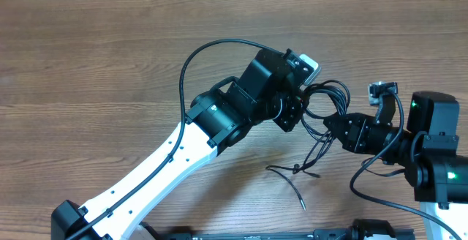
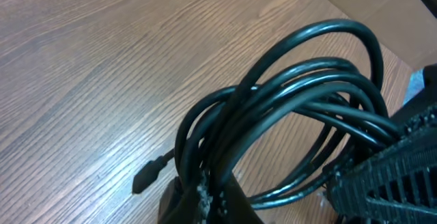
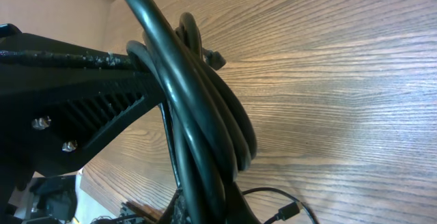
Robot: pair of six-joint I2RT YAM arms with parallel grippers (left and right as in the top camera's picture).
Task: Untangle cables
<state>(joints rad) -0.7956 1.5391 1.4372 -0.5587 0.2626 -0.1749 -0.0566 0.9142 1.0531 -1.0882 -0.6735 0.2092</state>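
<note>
A bunched coil of thin black rubbery cables (image 2: pixel 300 94) sits centre-right in the overhead frame, over the brown wooden worktop (image 1: pixel 110 64). The left tool (image 1: pixel 296 114) and right tool (image 1: pixel 333 123) pinch it from opposite sides, likely to draw the loops apart.

Soft, even light from above falls on the table (image 1: pixel 88 64), with faint shadows. Pale glare streaks the cables (image 2: pixel 300 74), and the nearest loops in the wrist views are blurred.

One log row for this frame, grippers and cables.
left gripper: shut on cables | right gripper: shut on cables | bundle: coiled between both | loose ends: hanging in air
</note>
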